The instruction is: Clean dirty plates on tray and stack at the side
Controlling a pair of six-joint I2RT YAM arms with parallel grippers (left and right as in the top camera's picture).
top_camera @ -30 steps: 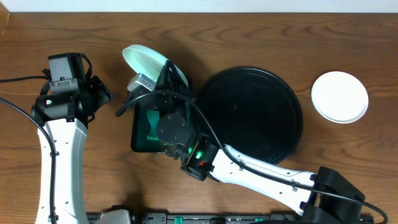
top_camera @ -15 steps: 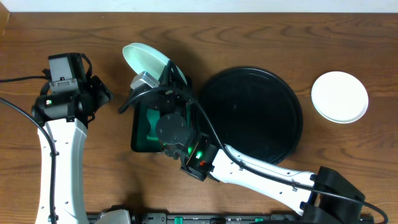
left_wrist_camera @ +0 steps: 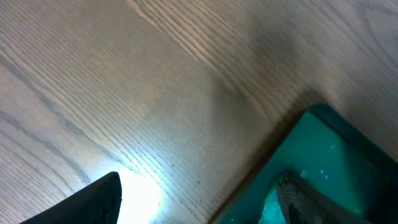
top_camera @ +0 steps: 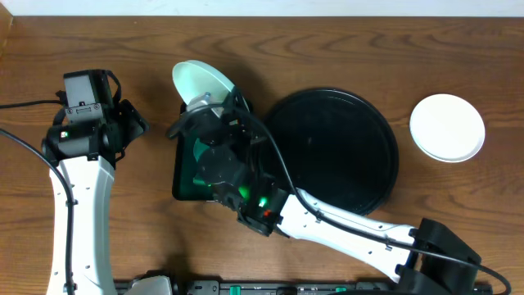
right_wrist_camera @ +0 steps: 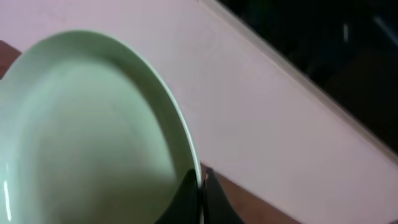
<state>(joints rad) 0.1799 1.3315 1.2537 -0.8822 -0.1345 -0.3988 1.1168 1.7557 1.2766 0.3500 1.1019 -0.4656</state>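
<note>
A pale mint-green plate [top_camera: 199, 80] hangs tilted above the far end of the dark green tray, and my right gripper [top_camera: 206, 103] is shut on its rim. In the right wrist view the plate [right_wrist_camera: 93, 124] fills the left side, with the gripper [right_wrist_camera: 200, 202] pinching its edge. The round black tray [top_camera: 332, 152] lies just to the right of that arm. Another white plate [top_camera: 446, 127] rests on the table to the right of the tray. My left gripper [top_camera: 141, 124] stands open to the left of the green tray, holding nothing. Its fingers [left_wrist_camera: 84, 202] hover over bare wood.
The dark green rectangular tray [top_camera: 187, 184] lies left of the black tray, mostly under my right arm. Its corner [left_wrist_camera: 336, 162] shows in the left wrist view. The wall edge runs along the far side of the table.
My right gripper has shifted the tilted plate a little to the right and nearer the green tray. The left arm has not moved.
</note>
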